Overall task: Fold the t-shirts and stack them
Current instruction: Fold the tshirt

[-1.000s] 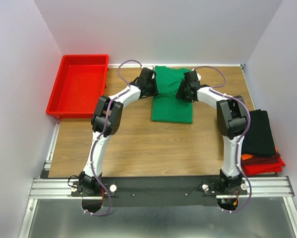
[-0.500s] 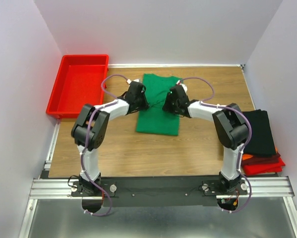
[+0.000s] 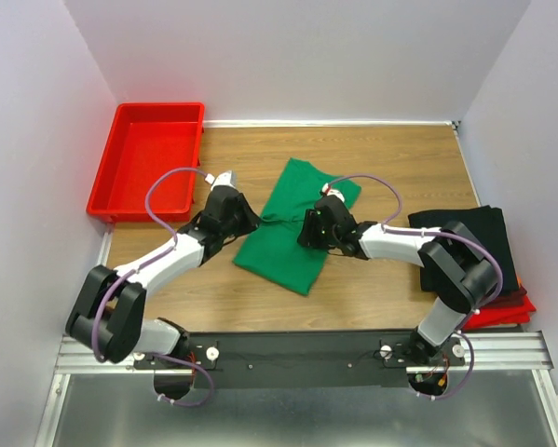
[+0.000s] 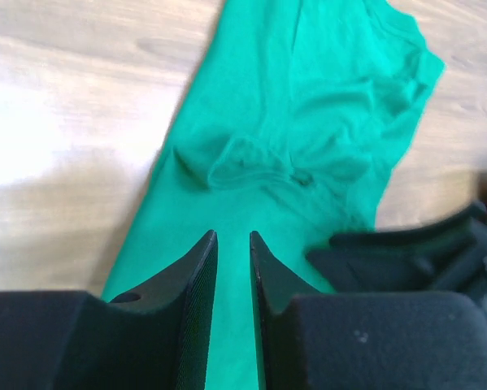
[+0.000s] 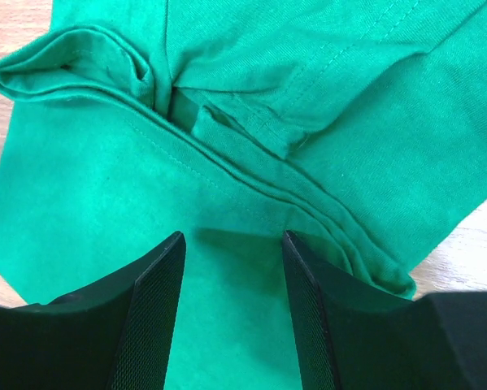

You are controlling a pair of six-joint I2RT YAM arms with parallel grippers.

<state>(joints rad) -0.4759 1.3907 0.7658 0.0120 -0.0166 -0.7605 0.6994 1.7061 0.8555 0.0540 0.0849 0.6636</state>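
top external: green t-shirt [image 3: 283,240] lies apart from the red tray [image 3: 139,216], only the right jaws parted, seemingly pressing it.

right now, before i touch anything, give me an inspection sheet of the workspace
surface: wooden table, bare wood around the shirt
job's things: green t-shirt folded narrow, lying diagonally mid-table; folded stack at the right edge, black on top, red beneath
clutter: red tray at the far left corner, nothing seen inside
grippers: left gripper over the shirt, jaws nearly together, grip unclear; right gripper over the shirt, jaws apart
cables: purple cables loop off both wrists, no snag seen
surroundings: white walls on three sides, metal rail at the near edge
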